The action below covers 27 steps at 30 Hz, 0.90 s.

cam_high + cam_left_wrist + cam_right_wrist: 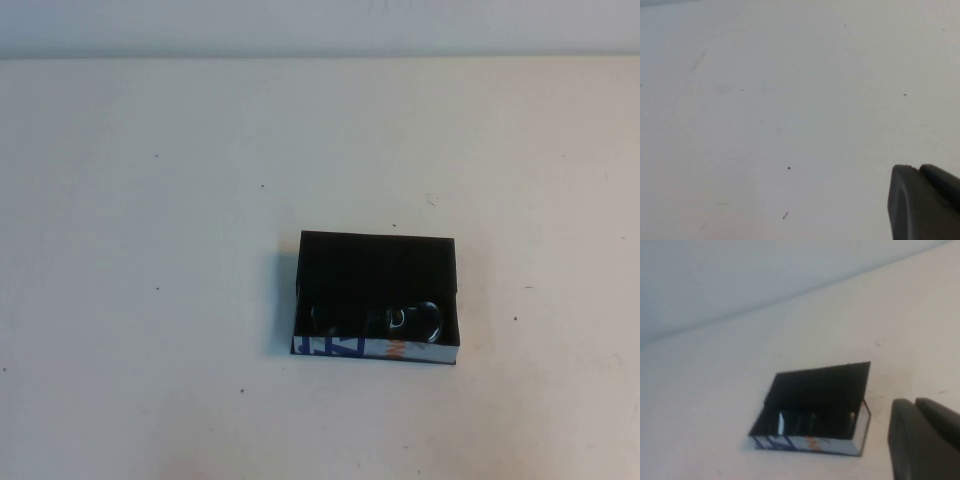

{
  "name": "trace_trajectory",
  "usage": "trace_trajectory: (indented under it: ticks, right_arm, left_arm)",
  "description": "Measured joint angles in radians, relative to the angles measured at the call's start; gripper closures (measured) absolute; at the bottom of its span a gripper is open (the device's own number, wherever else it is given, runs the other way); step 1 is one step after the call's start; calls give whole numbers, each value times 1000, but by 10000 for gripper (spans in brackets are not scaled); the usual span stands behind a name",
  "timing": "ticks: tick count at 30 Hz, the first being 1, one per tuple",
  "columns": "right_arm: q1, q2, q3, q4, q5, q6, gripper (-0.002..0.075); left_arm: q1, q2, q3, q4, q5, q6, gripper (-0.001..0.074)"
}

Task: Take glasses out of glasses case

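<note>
The glasses case (378,238) is a shallow black open box near the middle of the table, its white near wall (340,348) printed with blue letters and an orange mark. The dark glasses (418,320) lie inside it along that near wall. The case also shows in the right wrist view (810,444), with glints of the glasses (812,423) inside. My right gripper (915,402) hangs beside the case, apart from it, fingers together and empty. My left gripper (919,169) is over bare table, fingers together and empty. Neither gripper shows in the high view.
The white table (150,300) carries only small dark specks around the case. Its far edge meets a pale wall (320,25) at the back.
</note>
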Motion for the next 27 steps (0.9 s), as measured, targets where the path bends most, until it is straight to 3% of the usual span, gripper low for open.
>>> trace_trajectory:
  ticks: [4,8,16,21,27]
  right_arm:
    - [0,243,-196,-135,166,-181,744]
    - [0,513,-377,-163,331,-392,744]
    - [0,1039,-764,66,647,-746,744]
    - [97,1325,-1033,36,704,-788,744]
    - [301,1618,-1341,-310,721,-650,744]
  left_arm:
    - [0,0,0,0,0,0,740]
    - [0,0,0,0,0,0,740]
    - [0,0,0,0,0,0,740]
    - [0,0,0,0,0,0,740]
    - [0,0,0,0,0,0,740]
